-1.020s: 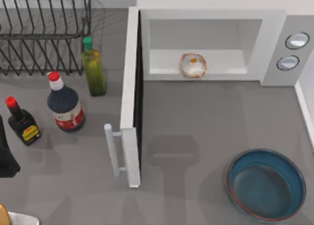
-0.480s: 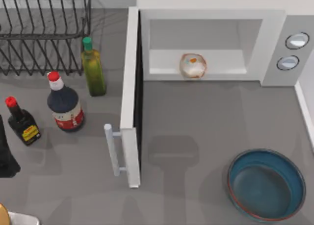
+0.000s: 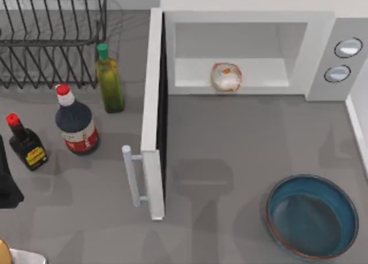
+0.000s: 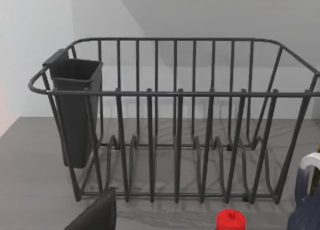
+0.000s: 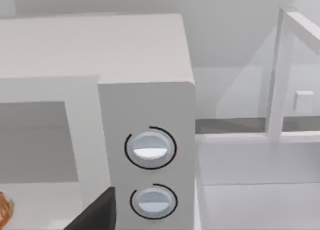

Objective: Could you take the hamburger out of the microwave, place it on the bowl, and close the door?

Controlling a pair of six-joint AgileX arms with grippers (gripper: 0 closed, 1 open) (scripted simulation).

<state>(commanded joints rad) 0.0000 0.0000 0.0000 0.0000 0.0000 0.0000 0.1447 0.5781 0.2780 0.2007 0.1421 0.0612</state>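
Nearest to us, at the front right corner of the counter (image 3: pixel 241 143), sits the bowl (image 3: pixel 312 215), dark blue with a teal inside, with nothing in it. At the front left edge we see a dark part of our left arm (image 3: pixel 7 183); whether its fingers are released or clenched we cannot tell. A dark finger (image 5: pixel 95 212) of our right gripper edges into the right wrist view, and we cannot tell its state either.

Further in, the door (image 3: pixel 154 114) stands swung fully open, edge-on from above, its white bar handle (image 3: pixel 132 175) pointing toward the left side of the counter. Left of the door stand three bottles: a small dark red-capped bottle (image 3: pixel 24 142) near the left edge, a larger dark bottle (image 3: pixel 76 121) with a red cap beside it, and a green oil bottle (image 3: pixel 108 80) further back, near the door.

At the back, the microwave (image 3: pixel 322 51) has its white cavity open, and the hamburger (image 3: pixel 225 77) rests on the cavity floor near the front lip, about midway across. Two round knobs (image 5: pixel 150 149) sit on the right side panel. In the back left corner stands a black wire dish rack (image 4: pixel 175 115) with a dark cup holder (image 4: pixel 75 109) hung on one end.
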